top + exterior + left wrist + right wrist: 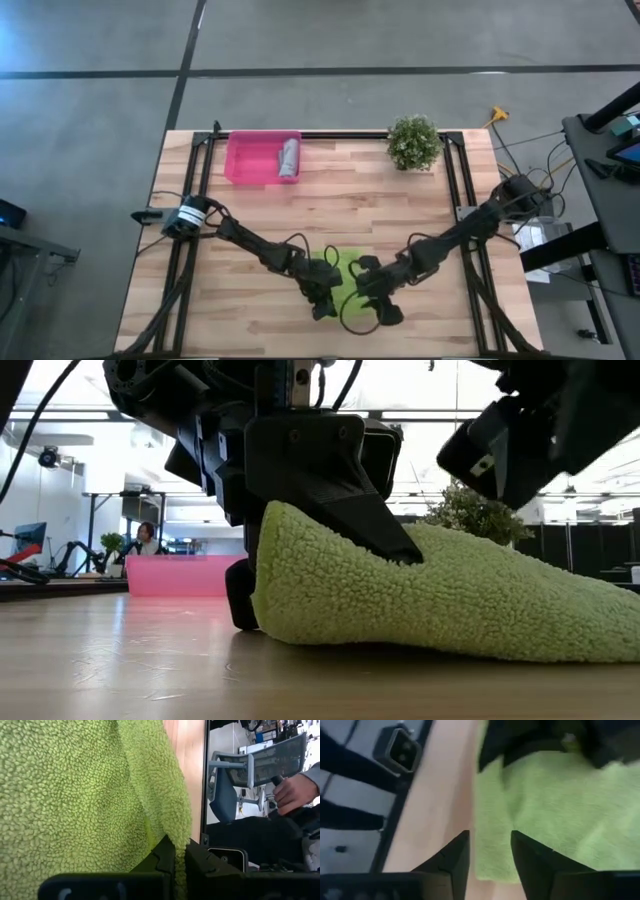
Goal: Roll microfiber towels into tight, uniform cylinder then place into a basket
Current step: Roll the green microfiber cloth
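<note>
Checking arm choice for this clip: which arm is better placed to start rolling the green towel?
Probably the left. Its pincer is shut on the lime green towel, lifting that edge off the table. The right pincer is open above the towel's edge, gripping nothing.

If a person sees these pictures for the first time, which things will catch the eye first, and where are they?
First comes the lime green towel at the near edge of the table, with both dark arms bent over it. The left gripper has its jaws shut on a fold of the towel, while the right gripper hangs open over the towel's edge. Next is the pink basket at the far left, with a rolled grey towel inside.
</note>
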Tool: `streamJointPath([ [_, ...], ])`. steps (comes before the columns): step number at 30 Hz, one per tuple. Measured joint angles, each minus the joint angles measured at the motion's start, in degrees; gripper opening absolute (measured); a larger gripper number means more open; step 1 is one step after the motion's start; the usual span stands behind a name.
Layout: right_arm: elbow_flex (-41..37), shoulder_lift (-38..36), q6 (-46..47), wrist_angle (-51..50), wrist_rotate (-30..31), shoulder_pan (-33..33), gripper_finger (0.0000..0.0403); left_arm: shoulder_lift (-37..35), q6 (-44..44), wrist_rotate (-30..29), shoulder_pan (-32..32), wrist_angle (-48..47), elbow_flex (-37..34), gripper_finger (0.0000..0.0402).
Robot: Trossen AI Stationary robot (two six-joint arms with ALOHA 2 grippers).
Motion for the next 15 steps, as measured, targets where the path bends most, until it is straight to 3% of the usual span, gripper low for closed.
streamJointPath([
  [10,-3.8,3.5,-1.6,4.5,-1.2,-0.3,0.0251,0.0,0.0,0.1,0.0,-0.1,0.2,0.0000],
  [15,-5.1,3.5,-1.1,7.1,-0.8,-0.2,0.0245,0.0,-0.1,0.1,0.0,0.0,0.1,0.0000],
])
